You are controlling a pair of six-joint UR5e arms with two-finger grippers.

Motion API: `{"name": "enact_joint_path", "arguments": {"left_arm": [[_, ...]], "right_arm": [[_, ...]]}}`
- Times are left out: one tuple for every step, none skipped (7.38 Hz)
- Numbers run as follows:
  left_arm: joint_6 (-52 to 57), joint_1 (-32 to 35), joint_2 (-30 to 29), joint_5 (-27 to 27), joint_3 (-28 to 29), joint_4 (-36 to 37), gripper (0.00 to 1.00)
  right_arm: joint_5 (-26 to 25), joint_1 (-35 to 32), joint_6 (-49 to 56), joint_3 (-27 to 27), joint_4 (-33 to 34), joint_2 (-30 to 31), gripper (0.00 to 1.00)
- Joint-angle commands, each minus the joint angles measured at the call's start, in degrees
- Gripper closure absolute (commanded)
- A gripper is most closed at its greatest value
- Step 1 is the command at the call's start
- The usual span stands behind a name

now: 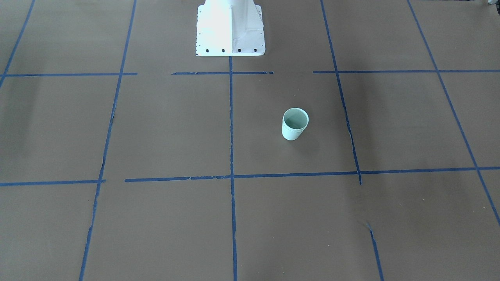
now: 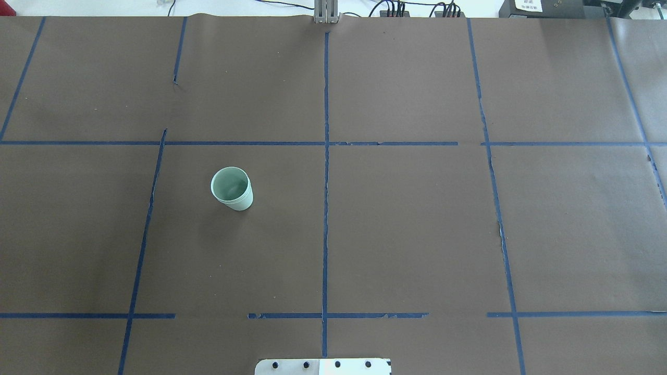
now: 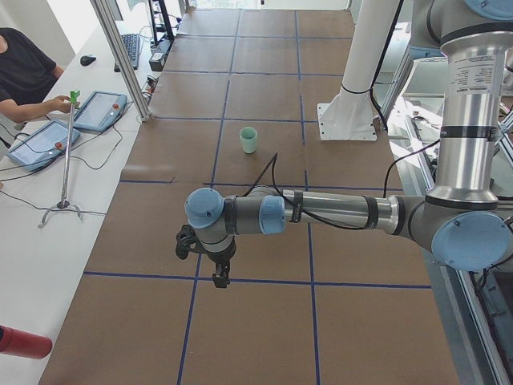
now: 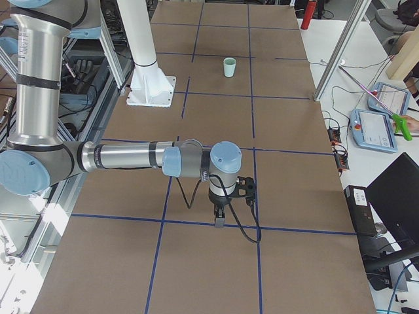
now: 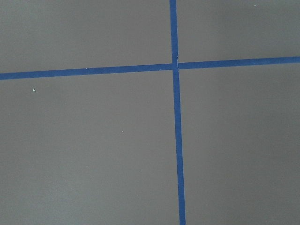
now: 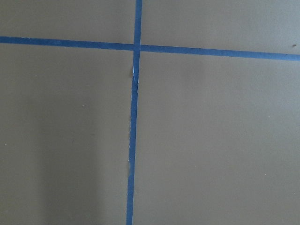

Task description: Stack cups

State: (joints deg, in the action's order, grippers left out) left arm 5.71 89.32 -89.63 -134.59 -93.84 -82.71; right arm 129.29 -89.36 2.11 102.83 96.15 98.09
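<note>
Overhead exterior: cups (image 2: 232, 188), seemingly 2 nested as 1, upright, beyond base plate (image 2: 323, 366), leftward. Stacking judged complete. Left gripper (image 3: 218, 279), right gripper (image 4: 219, 220): open or closed, cannot tell. Next move: none needed.

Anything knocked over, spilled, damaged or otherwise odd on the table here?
Nothing serious. The cup stands upright with no spill. A second rim line shows inside it, so the two cups look nested. Only the blue tape is frayed and gapped in places.
</note>
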Motion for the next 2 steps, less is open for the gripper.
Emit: {"name": "enact_joint_path", "arguments": {"left_arm": [[0.0, 0.0, 0.0, -0.1, 0.1, -0.1, 0.00], [0.0, 0.1, -0.2, -0.1, 0.0, -0.1, 0.00]], "right_arm": [[0.0, 0.0, 0.0, 0.0, 0.0, 0.0, 0.00], [0.0, 0.1, 0.0, 0.0, 0.0, 0.0, 0.00]]}}
